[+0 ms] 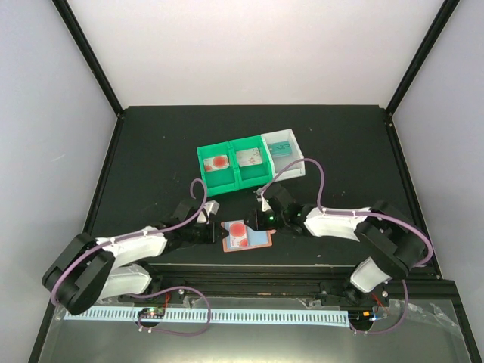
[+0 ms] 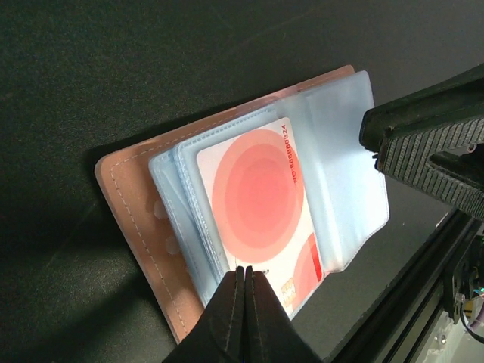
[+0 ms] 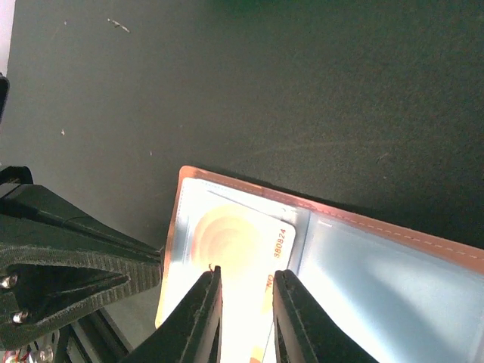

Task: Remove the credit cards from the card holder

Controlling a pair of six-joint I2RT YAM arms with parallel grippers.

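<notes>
The card holder [image 1: 257, 240] lies open on the black table, salmon border around pale blue pockets. A white credit card with red circles [image 2: 257, 197] sticks partly out of its left pocket; it also shows in the top view [image 1: 239, 233] and the right wrist view [image 3: 242, 242]. My left gripper [image 2: 249, 271] is shut on the near edge of this card, at the holder's left side [image 1: 218, 231]. My right gripper [image 3: 246, 280] is open, its fingers low over the card and the holder's middle [image 1: 266, 220]. It shows over the blue flap in the left wrist view [image 2: 423, 144].
Green trays [image 1: 198, 160] stand behind the holder, holding a red-marked card [image 1: 219, 162] and a white card [image 1: 249, 158]. A white tray [image 1: 299, 147] to their right holds a teal card [image 1: 281, 149]. The table's front rail [image 1: 257, 281] runs just below the holder.
</notes>
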